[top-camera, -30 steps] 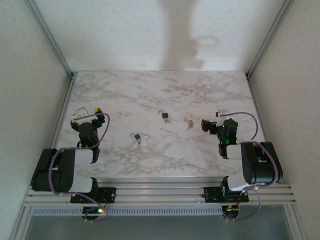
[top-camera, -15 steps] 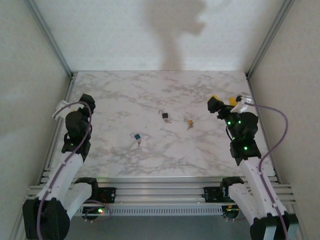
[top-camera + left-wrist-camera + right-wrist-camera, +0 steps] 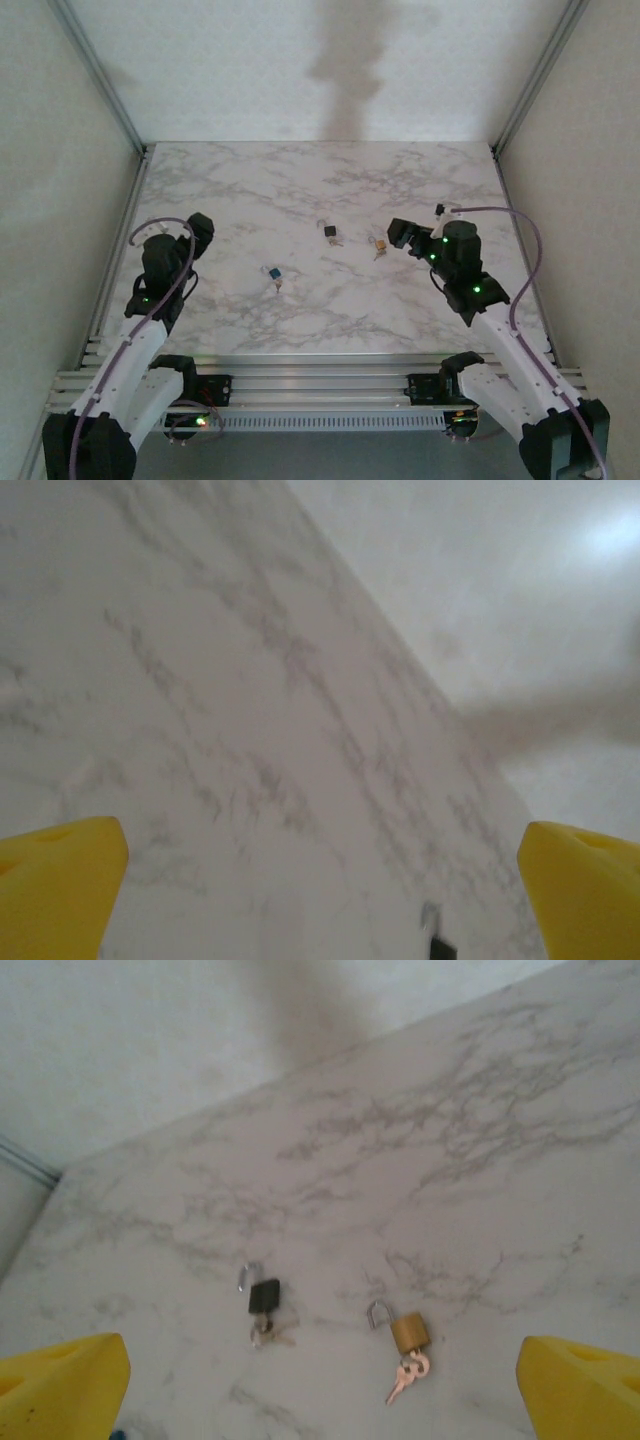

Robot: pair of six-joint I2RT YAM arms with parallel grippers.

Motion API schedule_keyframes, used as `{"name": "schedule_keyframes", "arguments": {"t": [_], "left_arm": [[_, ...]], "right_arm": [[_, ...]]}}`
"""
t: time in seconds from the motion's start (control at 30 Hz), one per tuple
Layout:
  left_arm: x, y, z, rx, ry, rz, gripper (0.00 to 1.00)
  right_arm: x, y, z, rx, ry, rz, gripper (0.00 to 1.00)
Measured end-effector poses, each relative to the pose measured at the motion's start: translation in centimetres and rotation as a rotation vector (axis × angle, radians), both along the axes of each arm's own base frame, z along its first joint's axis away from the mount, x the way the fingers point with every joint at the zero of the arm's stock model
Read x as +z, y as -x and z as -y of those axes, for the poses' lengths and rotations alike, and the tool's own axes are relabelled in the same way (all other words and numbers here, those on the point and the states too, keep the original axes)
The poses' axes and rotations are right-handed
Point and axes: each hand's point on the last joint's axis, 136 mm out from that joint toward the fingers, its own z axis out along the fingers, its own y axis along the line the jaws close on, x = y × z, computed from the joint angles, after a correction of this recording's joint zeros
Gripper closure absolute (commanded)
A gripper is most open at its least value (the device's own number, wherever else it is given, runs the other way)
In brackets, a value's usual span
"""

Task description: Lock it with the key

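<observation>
Three small padlocks lie mid-table, each with keys hanging from it. The black padlock (image 3: 329, 231) (image 3: 264, 1295) and the gold padlock (image 3: 378, 243) (image 3: 409, 1331) lie side by side with their shackles raised. The gold one's keys (image 3: 408, 1375) point toward the near edge. A blue padlock (image 3: 272, 273) lies nearer and further left. My right gripper (image 3: 404, 236) (image 3: 320, 1390) hovers open just right of the gold padlock, holding nothing. My left gripper (image 3: 200, 232) (image 3: 320, 890) stands open over the left part of the table, well left of the blue padlock. Its yellow fingertips (image 3: 55, 880) are wide apart.
The marble table (image 3: 250, 190) is walled in by pale panels with metal rails (image 3: 120, 110) on the left and right. A dark shadow falls on the back wall (image 3: 350, 60). The black padlock (image 3: 440, 945) peeks in at the bottom of the left wrist view.
Both arms have unfolded from their rest pose. The left gripper swung in from the left edge. The right gripper came left and higher, close to the gold padlock. Both stayed open.
</observation>
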Motion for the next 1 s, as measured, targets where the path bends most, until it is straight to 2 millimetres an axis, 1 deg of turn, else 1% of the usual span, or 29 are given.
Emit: {"name": "schedule_keyframes", "arguments": {"t": [0.13,0.2,0.27,0.33,0.5,0.67,0.73,0.83,0.9,1.0], "left_arm": [[-3.0,0.4,3.2,-0.101,-0.011,-0.115,0.00],[-4.6,1.0,4.7,-0.145,-0.026,-0.179,0.01],[-5.5,1.7,5.4,-0.163,-0.044,-0.227,0.01],[-5.7,2.1,5.5,-0.162,-0.061,-0.249,0.00],[-4.8,2.8,4.9,-0.136,-0.083,-0.253,0.01],[-3.8,3.0,4.6,-0.140,-0.124,-0.272,0.00],[-3.0,2.9,4.5,-0.149,-0.146,-0.276,0.00],[-1.2,2.5,4.5,-0.158,-0.173,-0.263,0.00],[-0.1,2.2,4.7,-0.169,-0.180,-0.250,0.01],[0.6,2.1,4.8,-0.180,-0.187,-0.255,0.01]], "right_arm": [[-1.7,-0.2,-1.3,0.028,0.097,-0.060,0.01],[-3.0,-0.2,-1.9,0.047,0.147,-0.101,0.01],[-4.2,0.0,-2.6,0.074,0.191,-0.134,0.01],[-5.4,0.4,-3.8,0.121,0.235,-0.164,0.01],[-6.7,1.2,-6.6,0.223,0.309,-0.189,0.01],[-8.3,2.1,-9.3,0.320,0.377,-0.212,0.01],[-8.8,2.5,-10.4,0.363,0.405,-0.219,0.01],[-9.5,3.1,-12.4,0.429,0.441,-0.222,0.02],[-9.9,3.7,-14.1,0.474,0.466,-0.224,0.02],[-10.7,4.7,-16.1,0.524,0.509,-0.235,0.04]]}}
